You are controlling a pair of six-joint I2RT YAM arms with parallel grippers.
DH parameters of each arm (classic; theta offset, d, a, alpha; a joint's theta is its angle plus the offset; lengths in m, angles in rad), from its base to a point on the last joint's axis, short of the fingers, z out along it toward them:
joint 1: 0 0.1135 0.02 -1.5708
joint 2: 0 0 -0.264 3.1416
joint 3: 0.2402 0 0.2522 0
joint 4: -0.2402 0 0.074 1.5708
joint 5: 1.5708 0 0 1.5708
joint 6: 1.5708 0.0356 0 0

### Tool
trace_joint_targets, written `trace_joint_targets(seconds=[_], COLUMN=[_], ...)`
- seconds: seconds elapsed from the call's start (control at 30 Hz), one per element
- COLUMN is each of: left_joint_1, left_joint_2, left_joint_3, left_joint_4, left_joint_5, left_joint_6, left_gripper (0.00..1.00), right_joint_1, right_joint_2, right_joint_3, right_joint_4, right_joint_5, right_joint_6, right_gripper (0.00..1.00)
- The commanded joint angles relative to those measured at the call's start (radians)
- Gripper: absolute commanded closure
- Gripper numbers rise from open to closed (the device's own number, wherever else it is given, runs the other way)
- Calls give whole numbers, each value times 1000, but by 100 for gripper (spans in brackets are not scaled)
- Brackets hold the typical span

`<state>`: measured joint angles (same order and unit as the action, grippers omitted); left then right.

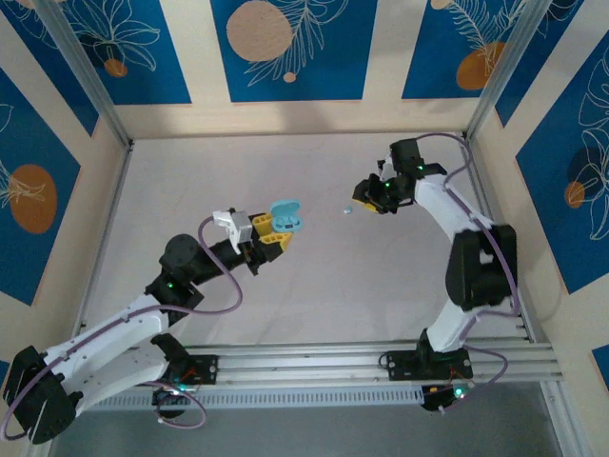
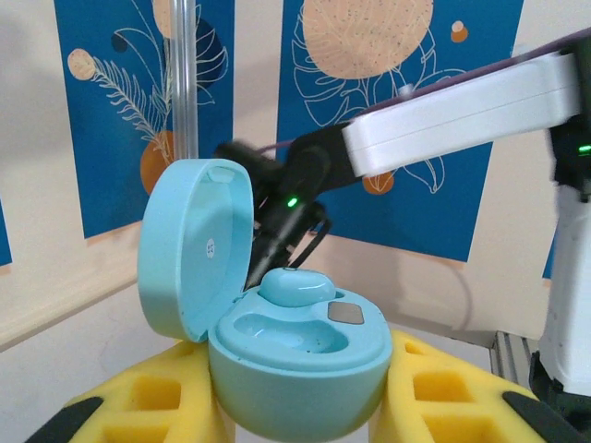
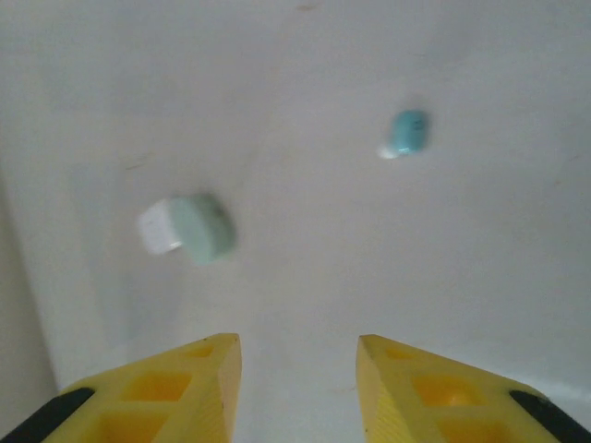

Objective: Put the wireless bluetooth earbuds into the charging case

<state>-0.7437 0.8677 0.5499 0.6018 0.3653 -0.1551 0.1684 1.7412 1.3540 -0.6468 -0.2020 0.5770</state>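
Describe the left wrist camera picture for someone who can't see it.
An open pale teal charging case sits gripped between two yellow jaws, with one teal earbud resting in it and the socket beside it empty. Behind it is the right arm, white and black, before blue leaf-patterned wall panels.

A pale grey matte tabletop (image 1: 314,276) lay inside beige walls (image 1: 381,114). Rectangular blue wall panels (image 1: 285,71) carried white leaf outlines; the middle back panel bore a peach disc (image 1: 259,30), and a left-side panel an orange disc (image 1: 31,198). Slim silver metal frame posts rose at the back corners, one at the left (image 1: 90,81) and one at the right (image 1: 504,71). Along the near edge ran grooved silver aluminium rails (image 1: 314,360), with a ribbed grey strip (image 1: 304,395) just beneath them.
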Motion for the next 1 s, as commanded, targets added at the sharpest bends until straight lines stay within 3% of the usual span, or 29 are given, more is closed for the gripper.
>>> trace_joint_targets(seconds=[0.0, 0.37, 0.97], left_joint_1=[0, 0, 1], left_joint_2=[-31, -55, -34], left_joint_3=[-3, -10, 1], left_joint_4=[-7, -42, -49], left_joint_5=[-5, -21, -20], left_joint_6=[-1, 15, 27], left_gripper=[75, 75, 75], right_joint_1=[-1, -2, 0], right_joint_2=[90, 329, 447], right_joint_3=[81, 221, 282], right_joint_4=[-77, -79, -62], right_joint_5=[50, 9, -45], right_joint_6=[0, 25, 20], right_gripper=[62, 62, 69])
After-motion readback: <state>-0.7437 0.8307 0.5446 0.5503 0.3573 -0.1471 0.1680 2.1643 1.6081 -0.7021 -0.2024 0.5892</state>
